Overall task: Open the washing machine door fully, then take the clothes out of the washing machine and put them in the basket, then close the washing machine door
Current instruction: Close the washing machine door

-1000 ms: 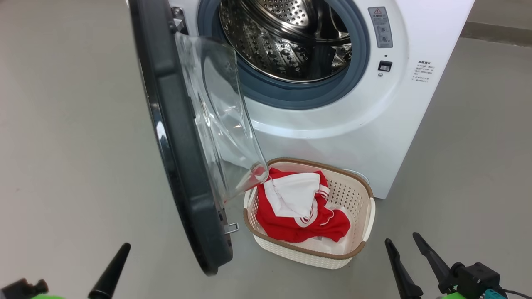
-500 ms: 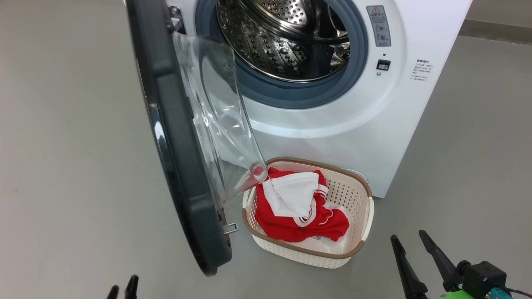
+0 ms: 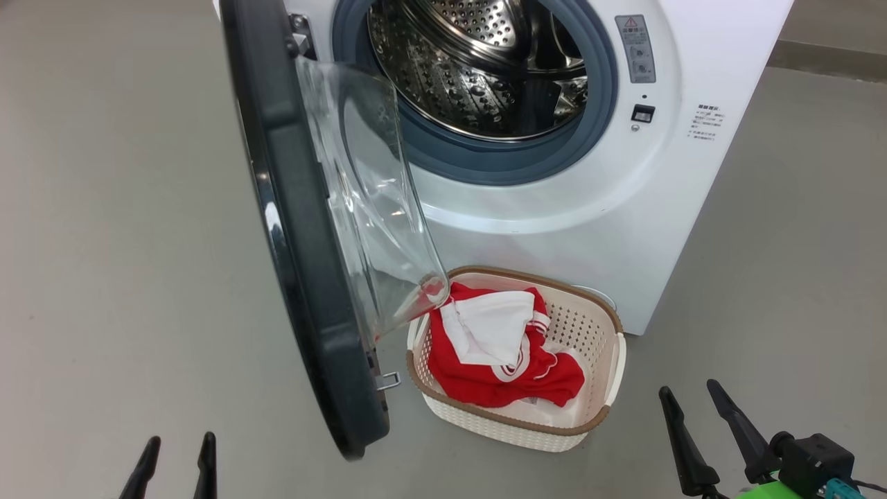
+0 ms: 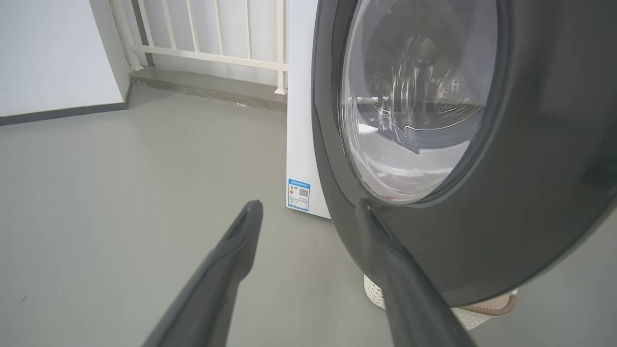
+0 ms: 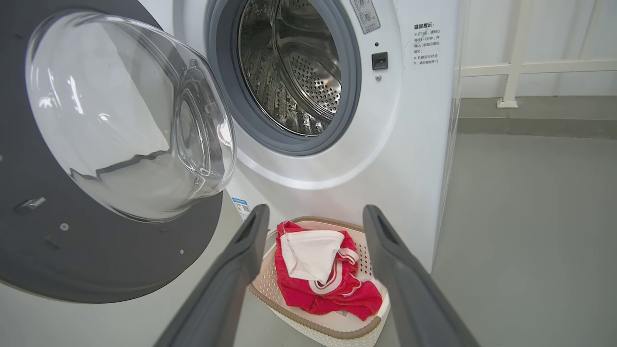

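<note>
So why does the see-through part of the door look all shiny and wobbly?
Head view: the washing machine door has white streaks of glare on its curved glass. Right wrist view: the glass bulges like a bowl, so it bends whatever shows through it, and bright spots sit on it. Left wrist view: shapes seen through the glass look warped and smeared.

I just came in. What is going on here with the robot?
The robot is unloading the washing machine. Its door stands open, the drum looks empty, and the red and white clothes lie in the basket on the floor in front. Both grippers are open and hold nothing: the left gripper is near the door's outer side, the right gripper points toward the basket. Closing the door remains.
</note>
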You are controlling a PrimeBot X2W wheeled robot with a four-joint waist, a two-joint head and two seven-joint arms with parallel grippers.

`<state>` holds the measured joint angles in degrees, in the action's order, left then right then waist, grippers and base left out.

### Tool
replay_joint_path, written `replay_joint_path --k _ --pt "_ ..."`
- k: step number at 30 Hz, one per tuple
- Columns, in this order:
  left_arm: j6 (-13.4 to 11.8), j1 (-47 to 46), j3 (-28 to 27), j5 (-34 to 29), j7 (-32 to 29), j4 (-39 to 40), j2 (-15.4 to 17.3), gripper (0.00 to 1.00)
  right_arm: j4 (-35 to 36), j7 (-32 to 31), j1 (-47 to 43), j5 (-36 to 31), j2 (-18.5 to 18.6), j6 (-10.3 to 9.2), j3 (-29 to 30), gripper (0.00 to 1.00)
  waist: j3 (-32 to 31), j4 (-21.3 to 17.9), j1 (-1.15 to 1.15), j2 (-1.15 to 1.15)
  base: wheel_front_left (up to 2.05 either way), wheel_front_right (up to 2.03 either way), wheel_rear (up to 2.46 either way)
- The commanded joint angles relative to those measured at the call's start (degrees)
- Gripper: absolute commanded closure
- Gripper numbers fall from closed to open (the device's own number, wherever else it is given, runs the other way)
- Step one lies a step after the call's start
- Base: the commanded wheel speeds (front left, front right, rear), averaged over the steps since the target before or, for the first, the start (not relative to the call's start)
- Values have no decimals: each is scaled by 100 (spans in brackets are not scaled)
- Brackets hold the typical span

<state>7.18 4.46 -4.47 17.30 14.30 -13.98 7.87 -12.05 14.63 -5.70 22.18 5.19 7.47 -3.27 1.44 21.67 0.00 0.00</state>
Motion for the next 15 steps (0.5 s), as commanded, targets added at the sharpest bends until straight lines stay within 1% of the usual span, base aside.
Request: replay_joint_path --k 1,6,15 --pt "31 -51 -315 -246 69 191 -42 0 145 37 61 14 54 2 -103 0 -10 -1 0 0 0 0 0" --pt "31 22 -316 -346 69 158 -168 0 118 37 43 13 48 2 -111 0 -26 -20 0 0 0 0 0" --pt "31 30 -339 -328 70 153 -153 0 110 37 18 19 41 2 -107 0 -49 -29 0 0 0 0 0"
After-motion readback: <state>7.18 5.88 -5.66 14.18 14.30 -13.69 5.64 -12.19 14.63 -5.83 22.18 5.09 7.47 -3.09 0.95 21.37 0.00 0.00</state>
